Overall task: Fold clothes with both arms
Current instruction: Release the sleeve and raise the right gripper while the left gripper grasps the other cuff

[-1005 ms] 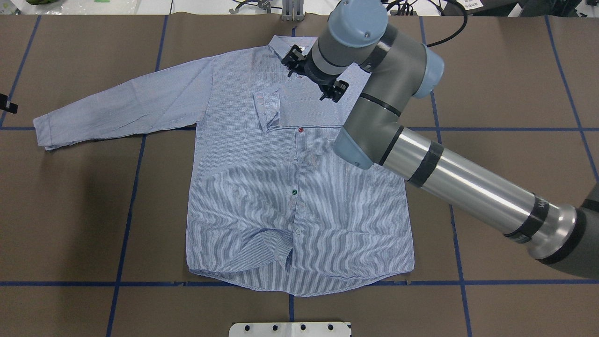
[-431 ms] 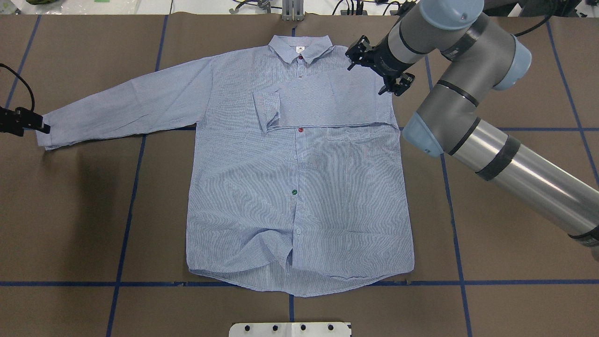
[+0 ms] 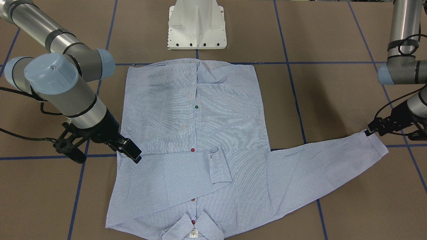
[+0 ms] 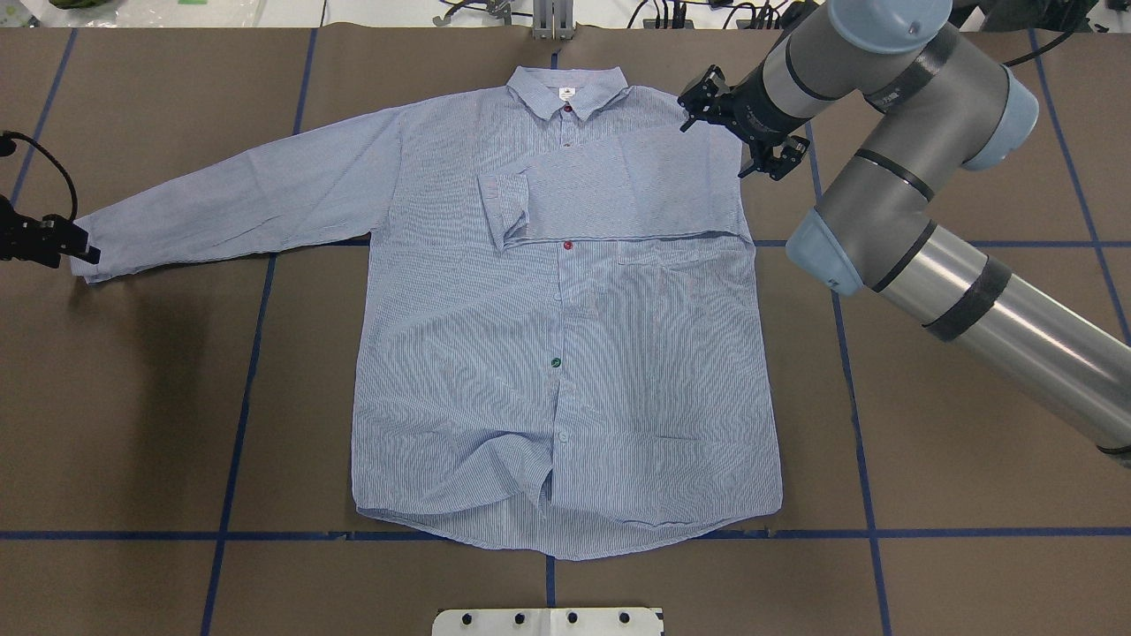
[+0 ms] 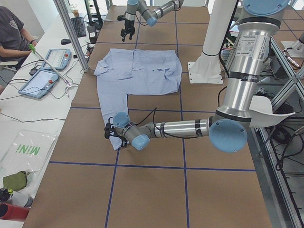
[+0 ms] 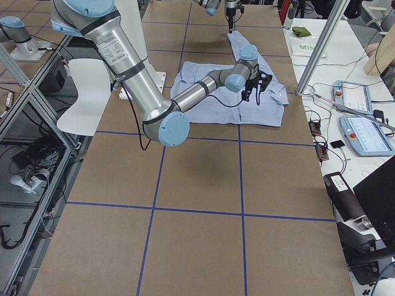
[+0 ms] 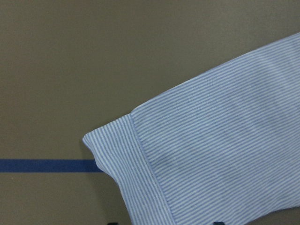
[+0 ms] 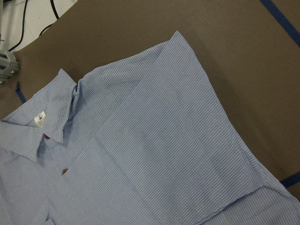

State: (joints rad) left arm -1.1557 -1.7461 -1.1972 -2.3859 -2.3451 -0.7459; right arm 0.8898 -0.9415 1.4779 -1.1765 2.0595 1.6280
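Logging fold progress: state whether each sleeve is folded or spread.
One folded, one spread. The folded sleeve lies across the shirt; the other sleeve stretches flat outward.

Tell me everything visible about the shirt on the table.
The shirt is thin cloth, finely striped in light blue and white. It lies flat, front up and buttoned, on the brown table, with its collar away from the robot. A red button, a green button and a chest pocket show. One folded sleeve crosses the chest. The outstretched sleeve ends with its cuff at the left gripper; whether they touch is unclear. Wrinkles gather near the hem. The open right gripper hovers by one shoulder.
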